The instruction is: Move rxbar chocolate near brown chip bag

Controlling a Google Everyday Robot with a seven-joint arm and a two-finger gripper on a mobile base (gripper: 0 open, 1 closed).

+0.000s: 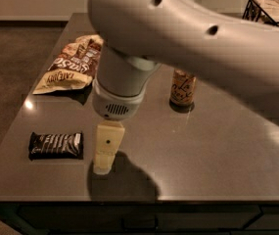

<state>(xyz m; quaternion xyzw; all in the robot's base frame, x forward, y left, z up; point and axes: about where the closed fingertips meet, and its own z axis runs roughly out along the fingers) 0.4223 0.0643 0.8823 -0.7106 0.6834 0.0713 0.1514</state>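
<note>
In the camera view, a smooth dark grey tabletop (217, 151) fills most of the scene, and the robot's thick pale grey arm (193, 33) sweeps across the top from the right and turns down into a round wrist housing. Below that housing hangs the cream-coloured two-finger gripper (103, 166), pointing down with its tip close to the table surface near the front edge, over its own dark shadow. It is seen side-on, so whether it is open or closed cannot be told; nothing is visibly held in it. The rxbar chocolate (56, 145), a small flat rectangular bar in a glossy black-brown wrapper with white lettering, lies flat near the front left corner of the table, just to the left of the gripper and apart from it. The brown chip bag (69, 67), a large crinkled foil bag in brown and cream-yellow, lies towards the back left, well apart from the bar and partly hidden behind the arm. An orange drink can (182, 87) stands upright right of the wrist, further back on the table. A black wire rack (271, 9) sits at the top right.
</note>
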